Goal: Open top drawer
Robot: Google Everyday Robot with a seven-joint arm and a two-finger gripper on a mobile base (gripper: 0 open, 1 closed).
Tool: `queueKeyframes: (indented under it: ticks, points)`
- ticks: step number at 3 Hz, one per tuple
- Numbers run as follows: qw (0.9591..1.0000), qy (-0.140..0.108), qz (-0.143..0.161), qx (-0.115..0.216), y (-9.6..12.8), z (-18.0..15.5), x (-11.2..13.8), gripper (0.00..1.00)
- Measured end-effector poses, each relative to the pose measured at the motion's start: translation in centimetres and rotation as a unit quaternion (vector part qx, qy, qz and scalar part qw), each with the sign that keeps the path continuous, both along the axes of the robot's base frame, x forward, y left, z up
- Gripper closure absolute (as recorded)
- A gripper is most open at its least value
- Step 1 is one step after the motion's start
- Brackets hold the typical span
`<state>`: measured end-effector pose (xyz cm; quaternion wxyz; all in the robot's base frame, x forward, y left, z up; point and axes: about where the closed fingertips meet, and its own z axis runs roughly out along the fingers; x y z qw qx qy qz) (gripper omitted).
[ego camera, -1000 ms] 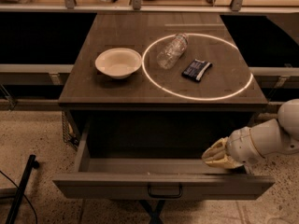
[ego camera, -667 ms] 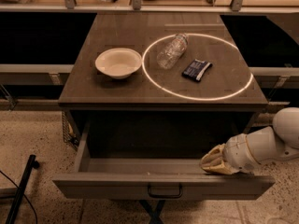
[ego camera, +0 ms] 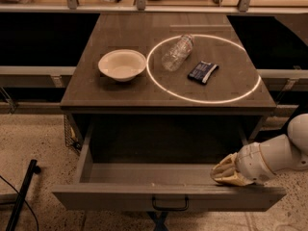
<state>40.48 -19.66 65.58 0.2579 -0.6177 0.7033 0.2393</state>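
The top drawer (ego camera: 120,198) stands pulled far out from under the table top, and its inside shows dark and bare. Its grey-beige front panel faces me at the bottom of the camera view, with the small black bail handle (ego camera: 170,205) at its middle. My gripper (ego camera: 224,173), beige on a white arm coming in from the right, sits inside the drawer at its right end, right behind the top edge of the front panel. No other drawer fronts are in view.
On the table top (ego camera: 86,93) are a white bowl (ego camera: 122,65), a clear plastic bottle (ego camera: 176,52) lying on its side and a dark packet (ego camera: 202,71), the last two inside a bright light ring. A black pole (ego camera: 21,196) leans on the floor at left.
My gripper has moved down a little, closer to the top edge of the drawer front. The drawer is pulled out a little further than before.
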Motion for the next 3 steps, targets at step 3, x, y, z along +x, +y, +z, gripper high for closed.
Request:
queueKeyframes:
  ticks: [3]
  points:
    - [0.9994, -0.018, 0.03, 0.003, 2.7, 1.1, 0.9, 1.0]
